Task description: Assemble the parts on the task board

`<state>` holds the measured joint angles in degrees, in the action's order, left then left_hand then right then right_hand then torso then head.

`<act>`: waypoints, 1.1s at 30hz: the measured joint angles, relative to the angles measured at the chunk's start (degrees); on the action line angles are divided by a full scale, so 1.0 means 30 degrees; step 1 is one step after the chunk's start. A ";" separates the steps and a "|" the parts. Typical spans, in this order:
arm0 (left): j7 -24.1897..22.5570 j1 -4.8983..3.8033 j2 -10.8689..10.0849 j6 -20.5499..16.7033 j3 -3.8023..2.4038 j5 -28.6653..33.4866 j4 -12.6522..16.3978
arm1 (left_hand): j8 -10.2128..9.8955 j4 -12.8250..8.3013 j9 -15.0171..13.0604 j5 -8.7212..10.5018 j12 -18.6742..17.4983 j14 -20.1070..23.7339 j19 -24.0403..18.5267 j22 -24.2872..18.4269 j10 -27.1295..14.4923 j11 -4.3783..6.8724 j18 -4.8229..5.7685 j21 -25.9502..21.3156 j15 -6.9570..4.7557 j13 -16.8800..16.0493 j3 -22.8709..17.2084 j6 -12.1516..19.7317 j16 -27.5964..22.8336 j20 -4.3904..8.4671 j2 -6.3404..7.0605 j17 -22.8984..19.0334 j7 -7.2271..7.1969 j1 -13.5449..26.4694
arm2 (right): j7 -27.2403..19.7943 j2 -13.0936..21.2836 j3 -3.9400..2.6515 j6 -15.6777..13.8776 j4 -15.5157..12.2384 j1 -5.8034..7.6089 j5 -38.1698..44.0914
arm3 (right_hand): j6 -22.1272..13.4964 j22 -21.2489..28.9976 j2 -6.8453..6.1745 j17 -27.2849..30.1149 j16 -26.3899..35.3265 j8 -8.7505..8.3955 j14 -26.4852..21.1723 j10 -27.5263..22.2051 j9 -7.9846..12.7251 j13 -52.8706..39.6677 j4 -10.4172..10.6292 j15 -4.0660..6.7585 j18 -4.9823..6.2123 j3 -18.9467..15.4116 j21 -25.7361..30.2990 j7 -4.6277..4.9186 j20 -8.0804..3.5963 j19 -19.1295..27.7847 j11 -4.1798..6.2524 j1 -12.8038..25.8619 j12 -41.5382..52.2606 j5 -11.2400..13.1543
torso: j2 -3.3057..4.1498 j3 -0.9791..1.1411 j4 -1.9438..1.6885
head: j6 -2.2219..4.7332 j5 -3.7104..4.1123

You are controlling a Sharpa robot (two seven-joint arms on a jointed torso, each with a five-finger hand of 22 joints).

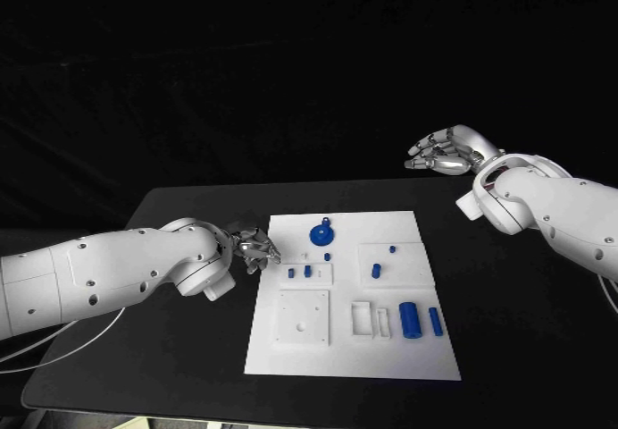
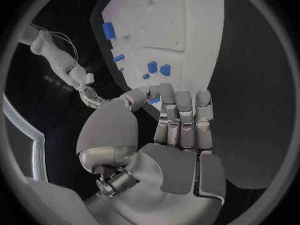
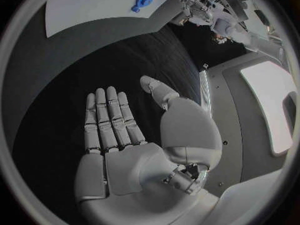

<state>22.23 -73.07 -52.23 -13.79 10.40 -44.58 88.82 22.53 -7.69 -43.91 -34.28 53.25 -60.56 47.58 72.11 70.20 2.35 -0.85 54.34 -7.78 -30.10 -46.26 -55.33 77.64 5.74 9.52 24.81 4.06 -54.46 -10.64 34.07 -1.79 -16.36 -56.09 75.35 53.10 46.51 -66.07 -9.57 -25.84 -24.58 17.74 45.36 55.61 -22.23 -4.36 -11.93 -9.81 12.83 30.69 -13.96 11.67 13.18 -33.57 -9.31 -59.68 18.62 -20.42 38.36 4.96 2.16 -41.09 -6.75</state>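
On the black table [image 1: 180, 197] the white task board [image 1: 347, 299] is laid flat in the middle, and the blue parts are spread across it. A round blue disc part [image 1: 322, 235] is seen near the far edge of the board. Small blue pegs [image 1: 300, 272] are set in a cluster on the board's left side, and one more small peg [image 1: 376, 270] is placed to their right. Two upright-lying blue cylinders [image 1: 410, 320] are found side by side near the right edge, just beside a pair of white slotted blocks [image 1: 371, 320]. A white square plate [image 1: 305, 317] is set on the board's near left.

At the board's left edge the left hand [image 1: 253, 246] is held low, fingers curled in and close together, thumb near them, and nothing is gripped. Over on the right, the right hand [image 1: 445, 150] is raised well apart from the board, beyond the table's far right corner; its fingers are stretched flat, and nothing is held there either.
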 measured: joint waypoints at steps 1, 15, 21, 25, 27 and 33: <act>0.0000 0.0000 -0.0001 0.0053 0.0000 0.0015 0.0022 | 0.0136 -0.0221 0.0048 0.0627 0.0000 0.0001 0.0146 0.0062 0.0000 0.0000 0.0000 0.0000 0.0000 0.0000 -0.0296 0.0031 0.0000 0.0039 0.0063 -0.0025 -0.0030 0.0534 | 0.0000 0.0001 0.0000 0.0002 0.0002 -0.0001 -0.0003 | 0.0000 0.0000 0.0000 0.0001 0.0000 0.0000 0.0000 -0.0001 0.0001 0.0000 0.0000 0.0000 0.0000 0.0000 0.0000 -0.0001 0.0000 0.0000 0.0000 0.0000 0.0000 0.0000 | 0.0000 0.0002 0.0000 | 0.0004 0.0000; 0.1160 0.0000 0.0310 0.2086 0.0070 -0.2124 0.0173 | 0.1686 0.3034 0.0078 0.9343 0.0146 -0.0420 0.0665 0.0232 0.0423 0.0423 -0.0002 0.0000 -0.0411 0.0042 0.1957 -0.0383 0.0240 0.0202 0.2426 -0.0081 -0.0449 0.3462 | -0.0002 -0.0007 0.0000 0.0024 0.0026 -0.0023 -0.0040 | 0.0007 -0.0018 0.0000 0.0020 0.0000 0.0000 0.0000 -0.0001 -0.0001 0.0016 0.0000 0.0000 -0.0001 0.0000 -0.0001 -0.0007 0.0000 0.0000 -0.0001 0.0000 0.0000 -0.0073 | 0.0007 0.0002 0.0002 | 0.0007 0.0055; 0.1568 0.0000 0.0572 0.2619 0.0105 -0.3282 0.0102 | 0.1946 0.4045 0.0327 1.0080 0.0263 -0.0587 0.0804 0.0354 0.0721 0.0582 -0.0003 0.0000 -0.0575 0.0023 0.1961 -0.0611 0.0491 0.0203 0.2356 -0.0037 -0.0650 0.3732 | -0.0003 -0.0009 0.0000 0.0028 0.0024 -0.0024 -0.0047 | 0.0008 -0.0037 0.0000 0.0038 0.0000 0.0000 0.0000 -0.0001 -0.0002 0.0036 0.0000 0.0000 0.0000 0.0000 0.0034 -0.0008 0.0000 0.0000 0.0000 0.0000 0.0000 -0.0146 | 0.0007 0.0004 -0.0002 | -0.0015 0.0068; 0.1741 0.0000 0.0763 0.2851 0.0129 -0.3937 -0.0010 | 0.2089 0.4582 0.0467 1.0269 0.0405 -0.0699 0.0982 0.0445 0.0937 0.0595 -0.0004 0.0081 -0.0682 -0.0040 0.1978 -0.0841 0.0609 0.0303 0.2305 0.0006 -0.0687 0.3784 | -0.0004 -0.0009 0.0000 0.0030 0.0023 -0.0025 -0.0052 | 0.0009 -0.0039 0.0000 0.0038 0.0000 0.0064 0.0000 -0.0001 -0.0003 0.0034 0.0000 0.0000 -0.0001 0.0000 0.0072 -0.0009 0.0000 0.0000 -0.0001 0.0000 0.0000 -0.0146 | 0.0007 0.0004 0.0000 | -0.0020 0.0086; 0.1794 0.0000 0.0865 0.2912 0.0133 -0.4132 -0.0088 | 0.2187 0.4803 0.0528 1.0268 0.0444 -0.0839 0.1040 0.0483 0.1034 0.0688 -0.0006 0.0136 -0.0689 -0.0055 0.1942 -0.0965 0.0727 0.0306 0.2281 0.0035 -0.0686 0.3808 | -0.0004 -0.0010 0.0000 0.0031 0.0022 -0.0025 -0.0054 | 0.0009 -0.0039 0.0000 0.0038 0.0000 0.0069 0.0000 -0.0001 -0.0003 0.0034 0.0000 0.0000 -0.0001 0.0000 0.0072 -0.0009 0.0000 0.0000 -0.0001 0.0000 0.0000 -0.0146 | 0.0009 0.0004 0.0000 | -0.0022 0.0090; 0.1870 0.0000 0.1140 0.3007 0.0148 -0.4520 -0.0302 | 0.2201 0.5136 0.0619 1.0267 0.0444 -0.0874 0.1040 0.0543 0.1163 0.0687 -0.0006 0.0136 -0.0709 -0.0058 0.1817 -0.1052 0.0744 0.0306 0.2159 0.0034 -0.0761 0.3850 | -0.0004 -0.0020 0.0000 0.0034 0.0017 -0.0025 -0.0059 | 0.0011 -0.0038 0.0000 0.0054 0.0000 0.0068 0.0000 -0.0001 0.0013 0.0032 0.0000 0.0000 0.0000 0.0000 0.0072 -0.0011 0.0000 0.0000 -0.0001 0.0000 0.0000 -0.0146 | 0.0013 0.0002 0.0004 | -0.0046 0.0112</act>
<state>27.84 -73.07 -48.81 -4.77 10.85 -58.14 87.91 29.13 7.72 -42.05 -3.48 54.58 -63.18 50.70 73.74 73.69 4.41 -0.87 54.75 -9.91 -30.27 -40.81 -58.49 79.87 6.66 16.00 24.91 1.78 -42.91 -10.65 34.01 -1.79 -16.26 -56.04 75.27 52.92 46.54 -66.18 -9.58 -25.68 -24.58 17.95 45.36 55.60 -22.19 -4.26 -11.93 -9.81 12.83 30.69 -13.74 11.63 13.18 -33.57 -9.31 -59.68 18.62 -20.86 38.40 4.97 2.17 -41.23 -6.41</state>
